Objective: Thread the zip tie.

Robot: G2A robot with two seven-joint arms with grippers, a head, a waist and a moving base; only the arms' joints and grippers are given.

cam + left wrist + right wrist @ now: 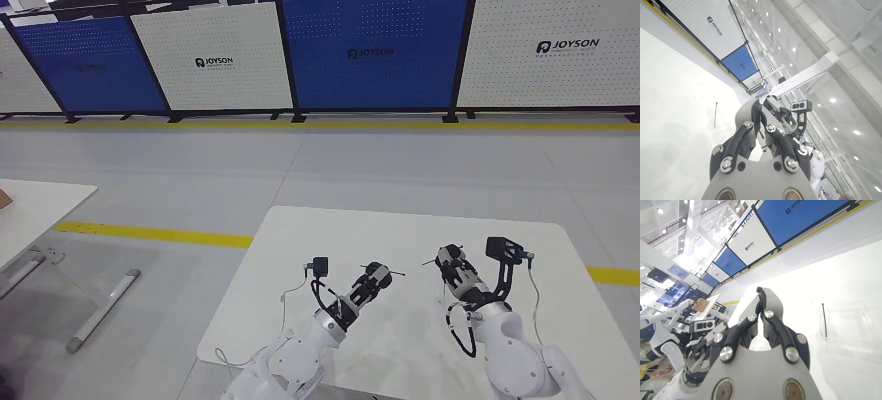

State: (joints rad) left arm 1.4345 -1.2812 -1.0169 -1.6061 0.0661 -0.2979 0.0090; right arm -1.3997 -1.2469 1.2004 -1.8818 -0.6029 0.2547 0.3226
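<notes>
**A zip tie in each gripper**

Above the flat white worktop (330, 235), the grey-and-black left gripper (757, 106) and right gripper (760, 294) are both pressed together, each holding a thin black zip tie. Another thin black plastic zip tie (824, 319) lies flat ahead of and beneath them. It runs roughly along their reach and seems nearer the right gripper.

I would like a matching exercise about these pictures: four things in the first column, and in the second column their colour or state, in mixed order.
1. loose zip tie
2. left pincer
3. table
4. floor line

a. yellow
b. white
c. shut, holding a zip tie
d. black, lying flat

Pairs: 1-d, 2-c, 3-b, 4-a.
</notes>
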